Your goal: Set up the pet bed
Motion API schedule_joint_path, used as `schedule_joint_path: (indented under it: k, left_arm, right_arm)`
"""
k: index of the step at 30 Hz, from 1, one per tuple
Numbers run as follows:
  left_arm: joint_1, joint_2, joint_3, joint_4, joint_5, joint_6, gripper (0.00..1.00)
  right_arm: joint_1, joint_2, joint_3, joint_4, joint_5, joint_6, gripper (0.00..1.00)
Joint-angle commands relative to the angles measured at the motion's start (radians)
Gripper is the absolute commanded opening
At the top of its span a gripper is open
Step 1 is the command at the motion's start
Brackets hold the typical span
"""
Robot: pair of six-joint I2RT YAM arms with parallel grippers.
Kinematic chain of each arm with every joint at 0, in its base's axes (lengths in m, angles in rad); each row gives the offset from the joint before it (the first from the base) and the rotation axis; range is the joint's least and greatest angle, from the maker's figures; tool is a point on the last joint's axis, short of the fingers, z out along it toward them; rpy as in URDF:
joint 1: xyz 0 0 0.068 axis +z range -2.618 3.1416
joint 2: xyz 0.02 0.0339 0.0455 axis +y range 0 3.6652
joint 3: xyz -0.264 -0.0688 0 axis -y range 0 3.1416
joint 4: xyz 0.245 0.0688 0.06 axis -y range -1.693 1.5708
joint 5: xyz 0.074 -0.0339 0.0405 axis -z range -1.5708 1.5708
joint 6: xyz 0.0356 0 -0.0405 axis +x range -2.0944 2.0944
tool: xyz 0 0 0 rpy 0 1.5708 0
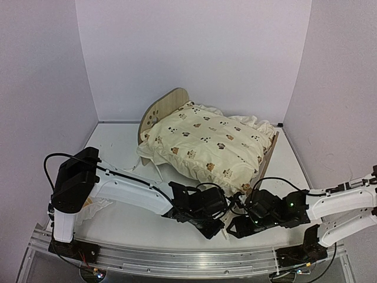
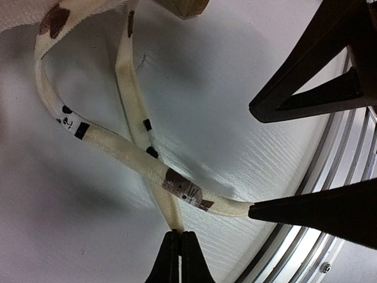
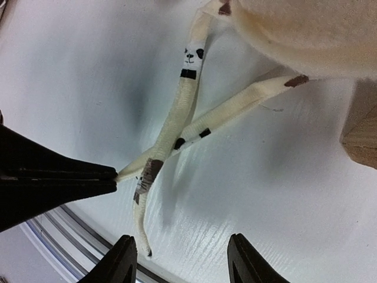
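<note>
The pet bed (image 1: 171, 101) sits toward the table's back, under its cushion (image 1: 206, 144). Our left gripper (image 2: 179, 234) pinches one tie (image 2: 134, 100). The right gripper (image 3: 182, 237) stands open at the other tie (image 3: 181, 100), which crosses it, likely for knotting.

The light-wood pet bed (image 1: 168, 105) with arched headboard stands at the far middle of the white surface (image 1: 118, 147), headboard far-left, footboard near-right. On it lies the cream ruffled animal-print cushion (image 1: 206, 144). From the cushion's near corner two cloth ties (image 2: 118, 147) trail nearward onto the surface, crossing. The left gripper (image 2: 178, 236) sits at one tie's end. The right gripper (image 3: 182, 247), just right of it, straddles the other's.
</note>
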Motion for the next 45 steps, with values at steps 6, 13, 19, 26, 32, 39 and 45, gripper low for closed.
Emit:
schedule_joint_path:
  k: [6, 13, 19, 26, 32, 39, 45]
  left_arm:
    - [0.004, -0.028, -0.007, 0.084, 0.026, -0.014, 0.00]
    - [0.010, -0.035, -0.029, 0.123, 0.051, -0.043, 0.00]
    - [0.018, -0.047, -0.054, 0.150, 0.047, -0.080, 0.00]
    - [0.032, -0.028, -0.049, 0.170, 0.036, -0.130, 0.00]
    - [0.040, -0.037, -0.058, 0.204, 0.039, -0.153, 0.00]
    - [0.042, -0.035, -0.059, 0.211, 0.045, -0.151, 0.00]
    - [0.041, -0.036, -0.063, 0.220, 0.049, -0.148, 0.00]
  right_arm:
    - [0.018, 0.045, -0.039, 0.229, -0.095, 0.050, 0.46]
    - [0.028, 0.055, -0.088, 0.336, -0.071, 0.071, 0.39]
    - [0.030, -0.142, -0.180, 0.335, 0.031, 0.092, 0.44]
    - [0.030, -0.333, -0.277, 0.292, 0.133, 0.157, 0.51]
    - [0.030, -0.269, -0.279, 0.324, 0.123, 0.166, 0.50]
    - [0.030, -0.168, -0.263, 0.387, 0.104, 0.161, 0.48]
    - [0.031, -0.115, -0.249, 0.424, 0.108, 0.152, 0.37]
